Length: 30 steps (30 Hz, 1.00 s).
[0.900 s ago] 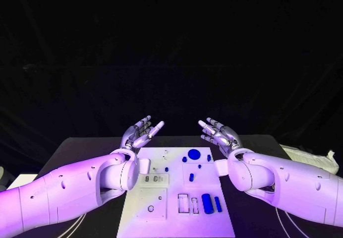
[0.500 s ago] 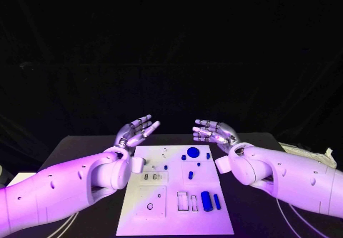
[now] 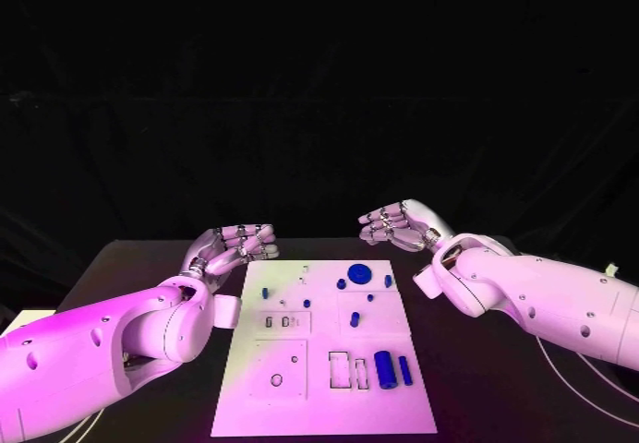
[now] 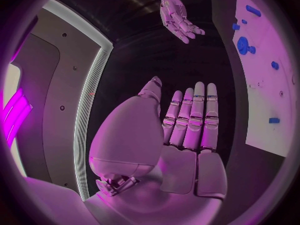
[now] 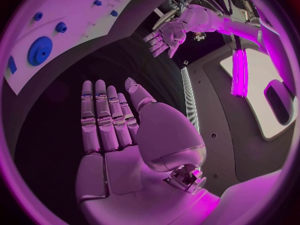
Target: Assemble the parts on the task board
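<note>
A black backdrop fills the upper half of the head view; below it a black table (image 3: pixel 506 397) carries the white task board (image 3: pixel 326 369), which runs from the centre of the frame down to the lower middle. Blue parts lie on the board: a round gear-like disc (image 3: pixel 359 272) near its upper edge, a small upright peg (image 3: pixel 355 319) at mid-board, and a thick cylinder (image 3: pixel 385 369) beside a thinner bar (image 3: pixel 403 371) toward the lower right. Outlined rectangular slots (image 3: pixel 349 371) sit just left of the cylinder.

The left hand (image 3: pixel 235 244) hovers at centre left, beyond the board's upper left corner, palm turned sideways; the left wrist view shows its fingers (image 4: pixel 195 117) extended side by side and holding nothing. The right hand (image 3: pixel 397 224) hovers at centre right, above the board's upper right corner, likewise unloaded; the right wrist view shows its fingers (image 5: pixel 103 120) straight and together.

Judged from this layout, no part is grasped and the step in hand is the approach to a first part. It is done well by turning one palm down over a single piece, descending vertically, and pinching it across its narrow sides so neighbouring pieces stay undisturbed. The cylinder and bar lie close together, so a grasp there risks nudging both.
</note>
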Each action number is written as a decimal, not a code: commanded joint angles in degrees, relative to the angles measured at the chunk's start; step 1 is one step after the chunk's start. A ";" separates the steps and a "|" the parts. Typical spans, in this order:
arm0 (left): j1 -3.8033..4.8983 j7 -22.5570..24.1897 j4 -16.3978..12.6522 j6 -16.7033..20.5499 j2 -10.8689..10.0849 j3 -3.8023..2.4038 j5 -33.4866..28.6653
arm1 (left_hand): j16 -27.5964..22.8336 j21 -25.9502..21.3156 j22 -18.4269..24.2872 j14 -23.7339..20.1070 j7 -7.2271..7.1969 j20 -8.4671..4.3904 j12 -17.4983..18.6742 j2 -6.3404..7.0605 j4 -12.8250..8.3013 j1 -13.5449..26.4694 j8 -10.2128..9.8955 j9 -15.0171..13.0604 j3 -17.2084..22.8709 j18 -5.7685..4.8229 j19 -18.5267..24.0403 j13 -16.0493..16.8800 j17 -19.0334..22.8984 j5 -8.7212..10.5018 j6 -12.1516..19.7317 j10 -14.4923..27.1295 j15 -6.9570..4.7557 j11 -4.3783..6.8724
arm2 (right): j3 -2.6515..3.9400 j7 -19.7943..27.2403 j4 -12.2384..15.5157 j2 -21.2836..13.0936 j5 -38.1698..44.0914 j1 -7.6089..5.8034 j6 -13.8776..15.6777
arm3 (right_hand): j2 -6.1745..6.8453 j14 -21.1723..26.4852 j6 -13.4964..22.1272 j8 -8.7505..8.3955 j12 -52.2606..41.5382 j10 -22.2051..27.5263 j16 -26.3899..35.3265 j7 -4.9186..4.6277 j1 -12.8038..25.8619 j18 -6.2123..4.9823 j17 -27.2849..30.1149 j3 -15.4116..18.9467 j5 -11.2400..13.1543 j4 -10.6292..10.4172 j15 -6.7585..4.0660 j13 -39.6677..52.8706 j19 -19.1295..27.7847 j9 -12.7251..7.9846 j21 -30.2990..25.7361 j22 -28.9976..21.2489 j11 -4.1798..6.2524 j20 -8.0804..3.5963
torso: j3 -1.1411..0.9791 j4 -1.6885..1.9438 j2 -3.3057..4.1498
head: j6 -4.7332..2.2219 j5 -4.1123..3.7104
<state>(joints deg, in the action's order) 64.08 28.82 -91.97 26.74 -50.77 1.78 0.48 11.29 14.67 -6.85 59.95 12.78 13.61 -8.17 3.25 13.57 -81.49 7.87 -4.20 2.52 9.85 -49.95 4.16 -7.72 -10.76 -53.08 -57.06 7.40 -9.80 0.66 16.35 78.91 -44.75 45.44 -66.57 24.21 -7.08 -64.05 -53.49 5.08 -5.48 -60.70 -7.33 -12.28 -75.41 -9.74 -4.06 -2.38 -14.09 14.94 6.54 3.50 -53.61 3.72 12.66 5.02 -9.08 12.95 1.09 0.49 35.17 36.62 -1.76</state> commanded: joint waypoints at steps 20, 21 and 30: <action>2.24 -2.35 -10.73 -3.42 -3.90 -0.50 -4.02 | -0.83 0.43 0.56 5.47 -0.54 -1.06 2.08 -0.47 -1.89 -1.19 -1.49 0.49 0.11 0.62 -6.14 -0.25 -1.63 0.43 -4.00 -4.97 -1.16 0.78 | 0.30 -22.36 0.86 2.81 50.45 -3.06 -12.56 | 5.57 -21.16 -8.42 -1.33 2.02 -10.21 -5.63 3.92 1.98 -0.73 -6.44 -4.71 2.71 1.11 -6.39 0.11 -15.63 0.12 11.85 4.81 4.42 -7.31 | 1.76 2.77 6.31 | -1.48 -2.71; 2.33 -2.40 -10.94 -3.46 -3.98 -0.50 -4.03 | -0.83 0.43 0.56 5.47 -0.54 -1.06 2.08 -0.47 -1.89 -1.19 -1.49 0.49 0.11 0.62 -6.14 -0.25 -1.63 0.43 -4.00 -4.97 -1.16 0.78 | 0.30 -22.43 0.85 2.90 50.79 -3.07 -12.76 | 5.65 -21.26 -8.42 -1.34 2.04 -10.00 -5.71 3.93 2.04 -0.71 -6.61 -4.77 2.72 1.10 -6.40 0.09 -15.70 0.11 12.03 4.91 4.40 -7.36 | 1.78 2.87 6.46 | -1.48 -2.72; 3.01 -2.76 -12.60 -3.57 -4.79 -0.53 -4.09 | -1.21 0.16 0.75 5.35 -0.35 -0.97 2.46 -0.47 -1.98 -0.97 -1.81 0.49 0.00 0.61 -6.10 -0.27 -1.71 0.44 -3.94 -4.87 -1.05 0.63 | 0.31 -23.15 0.77 3.65 53.39 -3.12 -15.45 | 6.03 -22.26 -8.34 -1.38 2.01 -8.68 -6.88 4.03 2.45 -0.65 -8.29 -5.34 2.84 0.89 -6.60 0.09 -16.24 0.09 13.65 5.78 4.37 -7.70 | 1.83 3.25 7.61 | -1.57 -2.94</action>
<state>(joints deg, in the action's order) 66.92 26.20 -104.22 24.50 -55.54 1.32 -3.19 10.43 15.08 -6.20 65.37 12.08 12.46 -5.88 2.80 12.00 -82.40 6.26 -3.77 2.52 9.83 -55.89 3.95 -9.36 -10.57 -56.83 -61.87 6.06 -8.87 0.93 -5.32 79.67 -41.18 95.27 -69.67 11.77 -1.57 -83.94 -61.63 3.95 -3.62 -69.71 -13.93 -8.57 -72.92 -9.74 -12.26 -7.38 -11.43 15.81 0.09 3.63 -69.49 3.83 26.17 10.77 -4.72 5.14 2.91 3.57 42.26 35.04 -4.67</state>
